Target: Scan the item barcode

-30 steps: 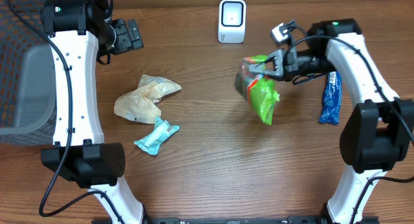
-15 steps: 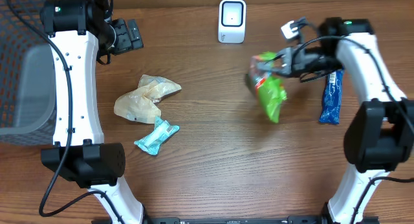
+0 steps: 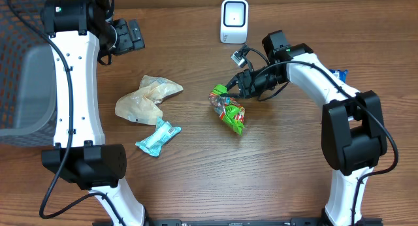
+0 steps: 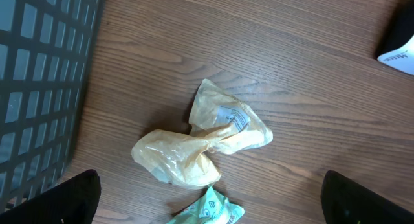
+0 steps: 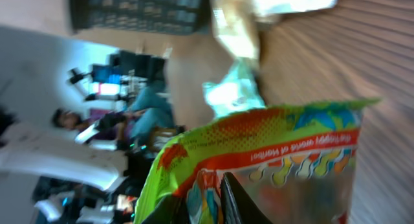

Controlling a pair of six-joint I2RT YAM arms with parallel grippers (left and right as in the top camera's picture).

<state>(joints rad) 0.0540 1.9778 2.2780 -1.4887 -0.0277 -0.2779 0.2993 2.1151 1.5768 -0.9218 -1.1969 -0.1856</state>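
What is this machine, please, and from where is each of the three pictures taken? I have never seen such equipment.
These are two white robot arms at a wooden table, each ending in a two-finger claw. One picture looks down from a fixed camera above. The other two come from small cameras on the wrists.

From above, the left claw hangs open and empty near the top left, beside a dark mesh basket. The right claw pinches the top of a green snack bag; its own blurred camera shows that bag up close.

On the table lie a crumpled tan bag, a small teal packet, a blue packet mostly hidden behind the right arm, and a white scanner at the far edge. The left wrist camera looks down on the tan bag.
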